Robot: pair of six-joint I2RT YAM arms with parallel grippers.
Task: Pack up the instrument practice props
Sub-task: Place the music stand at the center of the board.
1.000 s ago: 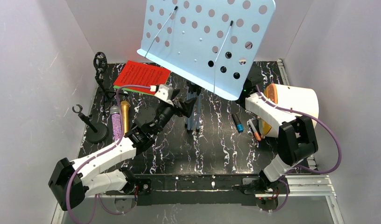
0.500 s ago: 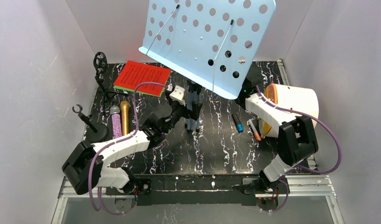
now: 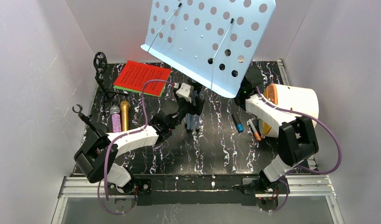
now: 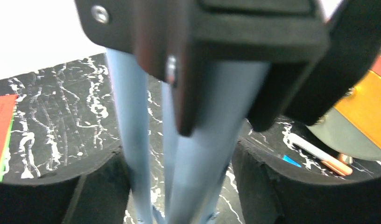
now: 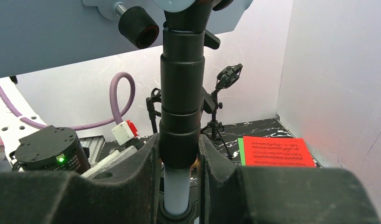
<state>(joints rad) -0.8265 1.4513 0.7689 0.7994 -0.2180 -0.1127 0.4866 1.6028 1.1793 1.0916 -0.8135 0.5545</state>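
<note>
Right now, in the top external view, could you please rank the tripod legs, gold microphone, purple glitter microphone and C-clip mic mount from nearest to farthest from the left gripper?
1. Tripod legs: centre, straddled by the left gripper.
2. Gold microphone: to its left.
3. Purple glitter microphone: just left of that.
4. C-clip mic mount: far left.

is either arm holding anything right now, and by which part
The right gripper clamps the music rack by its black centre pole. The left gripper straddles the folded blue tripod legs; whether it grips them cannot be told.
</note>
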